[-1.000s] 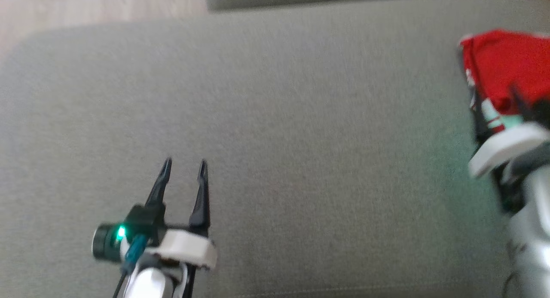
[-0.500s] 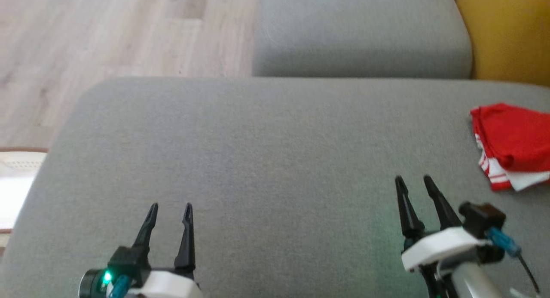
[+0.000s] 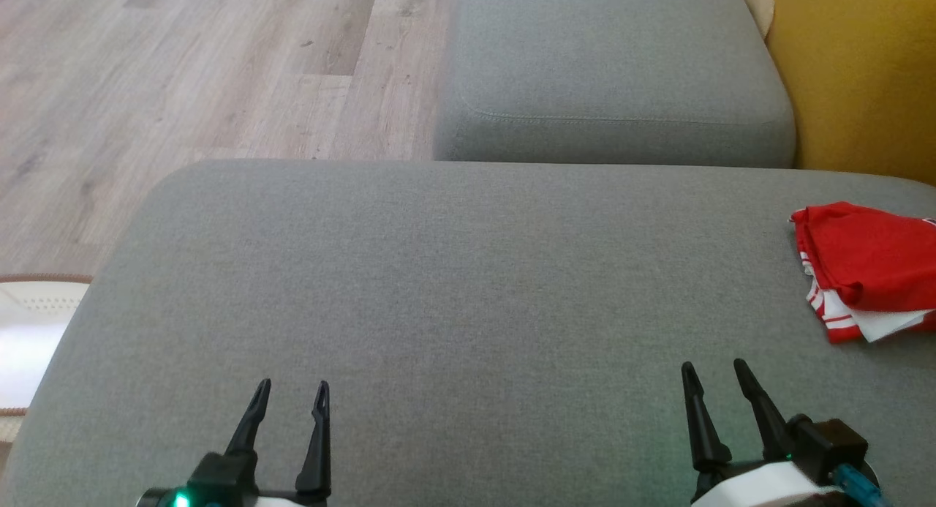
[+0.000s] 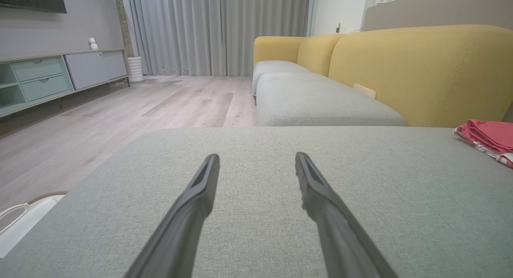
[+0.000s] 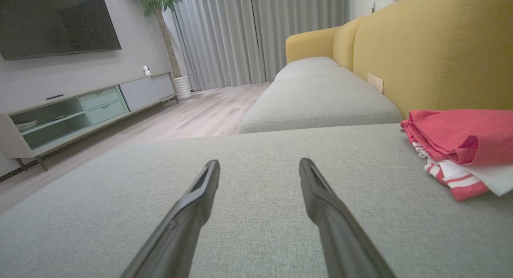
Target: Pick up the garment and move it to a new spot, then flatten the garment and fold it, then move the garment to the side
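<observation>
The garment (image 3: pixel 866 262) is red with white stripes, folded in a small pile at the right edge of the grey cushion (image 3: pixel 453 295); it also lies at the right in the right wrist view (image 5: pixel 461 143) and far right in the left wrist view (image 4: pixel 491 135). My left gripper (image 3: pixel 291 385) stands open at the lower left, nothing between its fingers. My right gripper (image 3: pixel 714 366) is open at the lower right, a short way in front and to the left of the garment, not touching it. Both wrist views look along spread fingers over bare cushion.
A second grey seat cushion (image 3: pixel 614 75) lies beyond, against a yellow sofa back (image 3: pixel 855 75). Wooden floor (image 3: pixel 183 75) runs to the left. A white object with a brown rim (image 3: pixel 29 324) sits on the floor at the left. A TV cabinet (image 5: pixel 80 109) stands across the room.
The head camera has tilted and turned, so the whole picture shifted. My right gripper, which was up against the garment, has drawn back from it and now stands clear, open.
</observation>
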Controlling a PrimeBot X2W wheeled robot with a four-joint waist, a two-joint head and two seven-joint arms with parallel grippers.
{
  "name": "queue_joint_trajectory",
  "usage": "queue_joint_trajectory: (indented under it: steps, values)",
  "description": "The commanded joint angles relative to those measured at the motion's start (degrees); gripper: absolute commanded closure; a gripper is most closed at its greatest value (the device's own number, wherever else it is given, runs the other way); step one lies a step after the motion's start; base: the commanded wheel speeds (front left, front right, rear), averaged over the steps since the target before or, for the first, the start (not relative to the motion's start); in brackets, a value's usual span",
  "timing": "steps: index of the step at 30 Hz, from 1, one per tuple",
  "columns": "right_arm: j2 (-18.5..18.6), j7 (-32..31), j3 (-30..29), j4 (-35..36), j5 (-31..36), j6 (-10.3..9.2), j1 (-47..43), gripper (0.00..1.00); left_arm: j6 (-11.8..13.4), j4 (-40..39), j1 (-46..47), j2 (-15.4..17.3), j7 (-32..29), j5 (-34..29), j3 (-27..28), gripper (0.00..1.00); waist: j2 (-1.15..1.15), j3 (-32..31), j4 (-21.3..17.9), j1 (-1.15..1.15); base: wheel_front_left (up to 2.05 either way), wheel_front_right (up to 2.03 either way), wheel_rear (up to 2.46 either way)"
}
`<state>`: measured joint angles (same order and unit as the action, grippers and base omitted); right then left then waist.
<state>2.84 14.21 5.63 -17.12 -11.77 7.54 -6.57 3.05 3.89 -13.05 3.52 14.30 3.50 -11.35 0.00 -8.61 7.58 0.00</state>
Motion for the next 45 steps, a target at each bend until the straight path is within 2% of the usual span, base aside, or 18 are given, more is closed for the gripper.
queue_joint_trajectory:
  steps: [1,6,7,11,16,45]
  values:
    - [0.11,0.78,1.25,2.38,0.64,-0.05,1.61,0.0,-0.07,-2.18,2.1,-0.14,0.7,-0.43,1.71,0.0,0.0,-0.01,-0.2,0.0,0.0,0.0,0.0]
    - [0.06,0.78,1.6,3.34,0.39,-0.05,1.16,0.0,0.25,-2.01,2.13,-0.26,0.7,-0.95,1.65,0.0,0.0,0.25,-1.17,0.0,0.0,0.0,0.0]
    - [-0.09,0.0,0.21,1.25,0.34,0.0,-0.21,1.0,0.05,0.03,-0.03,-0.02,0.0,-0.51,-0.05,1.0,0.0,0.21,-1.17,0.0,0.0,0.0,0.0]
    - [-0.1,-0.17,0.34,-1.29,-0.1,0.0,-0.85,1.0,-0.01,2.75,-0.74,-0.13,-0.2,-0.11,-0.3,1.0,0.0,0.28,-1.31,0.0,0.0,0.0,0.0]
    - [-0.06,-0.78,0.02,-1.1,-2.76,0.0,-0.44,1.0,-0.23,2.7,-0.24,-0.01,-0.66,2.97,0.11,1.0,0.0,0.57,-1.54,0.0,0.0,0.0,0.0]
    - [0.23,-5.33,-2.6,-0.12,-21.78,-0.01,2.75,1.0,-2.8,4.9,4.63,0.81,-4.55,24.77,3.11,1.0,0.0,2.55,-2.99,0.0,0.0,0.0,0.0]
